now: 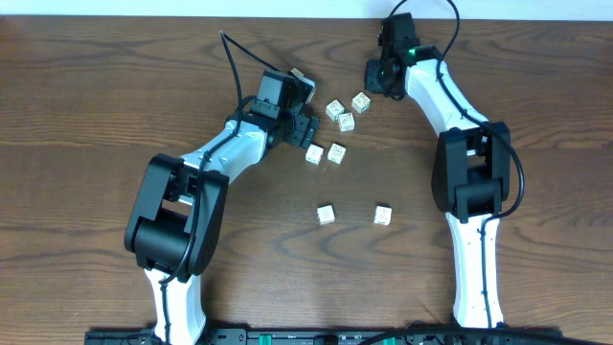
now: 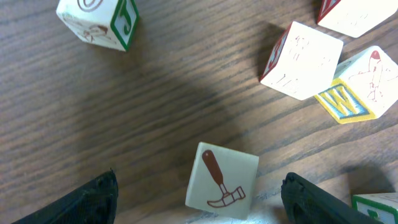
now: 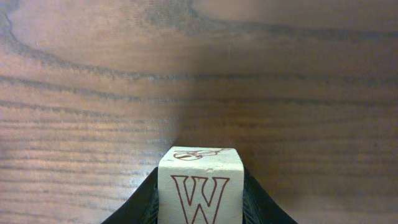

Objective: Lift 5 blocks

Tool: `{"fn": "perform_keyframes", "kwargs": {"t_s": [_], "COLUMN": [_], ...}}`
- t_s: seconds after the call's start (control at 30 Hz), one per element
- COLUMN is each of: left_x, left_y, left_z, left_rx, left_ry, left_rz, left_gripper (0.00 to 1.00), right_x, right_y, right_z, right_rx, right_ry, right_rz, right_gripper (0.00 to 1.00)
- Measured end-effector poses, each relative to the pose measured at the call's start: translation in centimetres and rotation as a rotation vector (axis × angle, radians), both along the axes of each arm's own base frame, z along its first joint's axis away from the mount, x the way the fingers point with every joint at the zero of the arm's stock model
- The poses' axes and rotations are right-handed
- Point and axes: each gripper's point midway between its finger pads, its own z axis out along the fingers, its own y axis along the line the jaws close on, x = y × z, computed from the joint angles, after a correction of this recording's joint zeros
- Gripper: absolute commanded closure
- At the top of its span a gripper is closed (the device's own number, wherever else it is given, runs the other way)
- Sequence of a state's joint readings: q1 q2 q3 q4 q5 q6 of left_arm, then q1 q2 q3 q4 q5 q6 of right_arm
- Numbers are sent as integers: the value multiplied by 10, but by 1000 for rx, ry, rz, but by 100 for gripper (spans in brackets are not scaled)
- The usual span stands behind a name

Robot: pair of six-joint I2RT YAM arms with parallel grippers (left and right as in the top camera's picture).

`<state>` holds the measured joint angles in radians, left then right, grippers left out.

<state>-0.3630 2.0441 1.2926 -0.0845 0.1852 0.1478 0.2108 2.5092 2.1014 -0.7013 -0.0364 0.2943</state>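
A dark brown wood-grain table (image 1: 77,96) fills the view, evenly lit; a pale strip (image 1: 536,8) borders its 12 o'clock edge.

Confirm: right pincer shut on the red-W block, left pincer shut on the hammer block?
No. The left pincer is open, its fingers clear of the hammer block: see the left wrist view. The right pincer is shut on the red-W block.

The left arm (image 1: 230,151) and right arm (image 1: 436,96) have white links, black joint housings and looping black cables (image 1: 233,67), the left gripper (image 2: 208,199) and right gripper (image 3: 199,199) are black, and a green lamp (image 1: 412,51) is lit at the right wrist.
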Motion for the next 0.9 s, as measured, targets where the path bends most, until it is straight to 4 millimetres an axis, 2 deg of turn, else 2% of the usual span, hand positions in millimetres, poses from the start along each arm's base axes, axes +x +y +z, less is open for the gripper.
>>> {"fn": "perform_keyframes", "kwargs": {"t_s": [0.23, 0.3, 0.43, 0.63, 0.73, 0.8, 0.9], "left_x": [6, 7, 7, 6, 5, 3, -2], "left_y": [-2, -3, -2, -2, -2, -2, -1], "left_z": [4, 5, -4, -11, -11, -13, -16], "left_rx": [-5, -8, -3, 3, 1, 3, 4], "left_ry": [-32, -39, -25, -16, -12, -2, 28], "left_rz": [-8, -8, -8, -10, -8, -9, -11], "left_gripper": [16, 17, 31, 45, 60, 66, 72], "right_x": [-22, -32, -58, -101, -124, -138, -161], "right_y": [-5, -9, -22, -38, -44, -47, -54], "right_z": [6, 14, 56, 157, 196, 208, 211], "right_rx": [-20, -34, -83, -108, -105, -109, -132], "right_ry": [81, 110, 145, 97, 69, 79, 143], "right_rz": [-1, -5, -21, -39, -49, -50, -50], "right_gripper": [99, 99, 99, 99, 99, 99, 99]}}
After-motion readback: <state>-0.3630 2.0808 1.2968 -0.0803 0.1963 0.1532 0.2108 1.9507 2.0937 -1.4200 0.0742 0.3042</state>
